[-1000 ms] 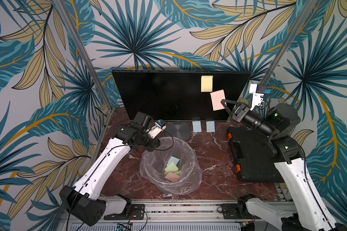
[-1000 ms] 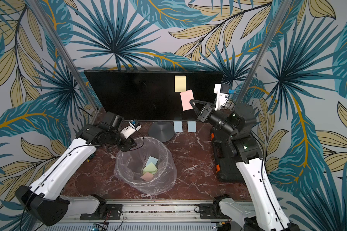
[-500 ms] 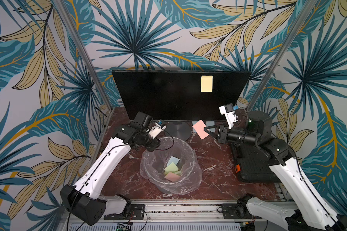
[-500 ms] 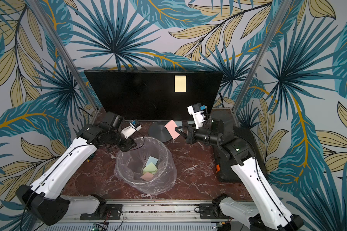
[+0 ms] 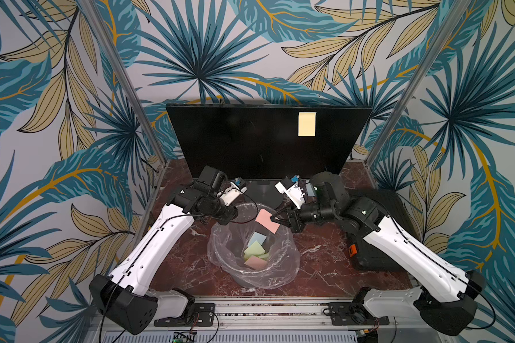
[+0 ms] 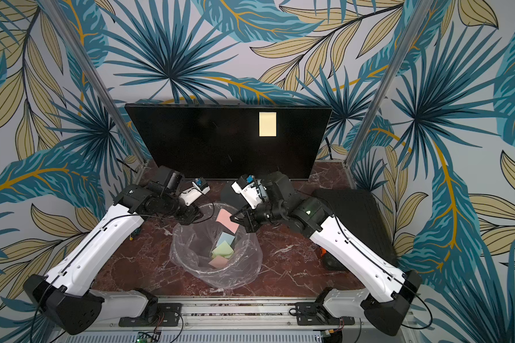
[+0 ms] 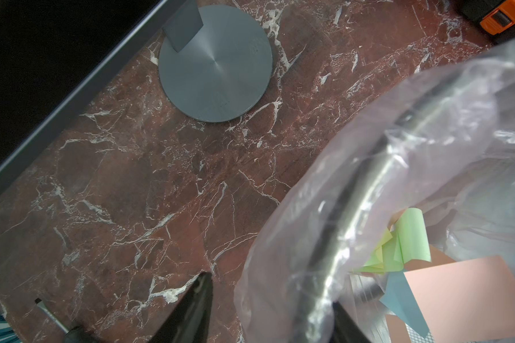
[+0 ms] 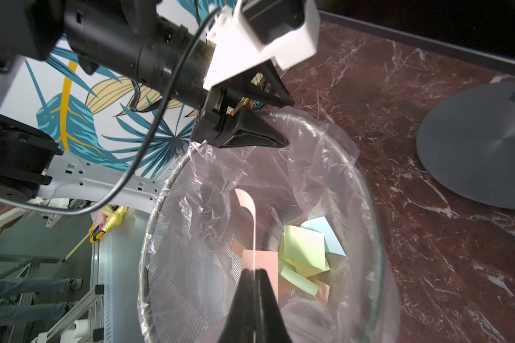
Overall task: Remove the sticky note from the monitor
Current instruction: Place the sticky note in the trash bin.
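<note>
The black monitor stands at the back with a yellow sticky note on its upper right. My right gripper is shut on a pink sticky note, which hangs over the far rim of a wire bin lined with clear plastic. My left gripper is open, its fingers astride the bin's far-left rim, one inside and one outside.
Several pink, green and blue notes lie in the bin. The monitor's round grey base sits just behind the bin. A black ribbed case with an orange latch lies under my right arm. A screwdriver tip rests near the left gripper.
The right arm pulled the pink note off the screen and carried it down and left to above the bin. The left arm has not moved.
</note>
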Robot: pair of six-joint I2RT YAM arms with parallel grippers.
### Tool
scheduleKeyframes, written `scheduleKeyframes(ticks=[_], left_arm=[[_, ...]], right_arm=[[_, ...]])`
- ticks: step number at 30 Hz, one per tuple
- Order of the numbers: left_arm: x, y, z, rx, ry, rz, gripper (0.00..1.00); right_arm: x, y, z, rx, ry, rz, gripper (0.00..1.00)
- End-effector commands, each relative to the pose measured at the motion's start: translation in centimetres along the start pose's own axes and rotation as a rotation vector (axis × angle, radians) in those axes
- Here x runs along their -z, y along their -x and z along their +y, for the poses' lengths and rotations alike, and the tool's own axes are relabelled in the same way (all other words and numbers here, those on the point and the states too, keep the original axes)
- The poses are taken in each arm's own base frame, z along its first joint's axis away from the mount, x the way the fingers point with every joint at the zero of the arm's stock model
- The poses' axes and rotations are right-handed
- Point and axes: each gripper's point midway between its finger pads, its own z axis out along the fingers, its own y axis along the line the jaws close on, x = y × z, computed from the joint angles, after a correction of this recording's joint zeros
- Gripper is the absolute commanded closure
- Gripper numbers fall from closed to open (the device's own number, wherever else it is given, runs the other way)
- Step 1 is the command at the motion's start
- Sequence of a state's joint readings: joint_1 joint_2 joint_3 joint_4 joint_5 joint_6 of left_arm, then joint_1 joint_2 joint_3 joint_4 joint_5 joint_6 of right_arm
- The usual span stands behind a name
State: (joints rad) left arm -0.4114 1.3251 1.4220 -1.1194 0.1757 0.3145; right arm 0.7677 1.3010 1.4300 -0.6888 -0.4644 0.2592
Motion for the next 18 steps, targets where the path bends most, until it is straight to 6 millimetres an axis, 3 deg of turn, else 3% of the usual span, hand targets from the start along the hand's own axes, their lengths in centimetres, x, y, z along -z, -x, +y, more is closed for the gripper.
scheduleKeyframes(ticks=[1, 9, 10, 12, 13, 14, 18], left_arm=[[-0.1, -0.2, 0.1, -0.007, 0.008, 0.007, 0.47], [0.0, -0.2, 0.1, -0.007, 0.006, 0.004, 0.47], [0.0, -0.3, 0.1, -0.007, 0.006, 0.005, 0.47], [0.0, -0.2, 0.1, -0.009, 0.008, 0.005, 0.47], [0.0, -0.3, 0.1, -0.008, 0.008, 0.006, 0.47], [0.0, -0.2, 0.1, -0.008, 0.006, 0.005, 0.47], [0.0, -0.2, 0.1, -0.009, 0.008, 0.004, 0.47]], right_arm=[[-1.2, -0.6, 0.7, 0.065, -0.003, 0.038, 1.00], [-4.5, -2.1, 2.9, 0.136, 0.046, 0.123, 1.00], [-4.7, -2.1, 3.0, 0.141, 0.050, 0.127, 0.92], [-5.0, -2.3, 3.4, 0.153, 0.056, 0.138, 0.66], [-5.1, -2.4, 3.5, 0.159, 0.058, 0.142, 0.59], [-5.2, -2.4, 3.5, 0.163, 0.055, 0.142, 0.55], [-5.3, -2.1, 3.3, 0.167, 0.039, 0.128, 0.53]])
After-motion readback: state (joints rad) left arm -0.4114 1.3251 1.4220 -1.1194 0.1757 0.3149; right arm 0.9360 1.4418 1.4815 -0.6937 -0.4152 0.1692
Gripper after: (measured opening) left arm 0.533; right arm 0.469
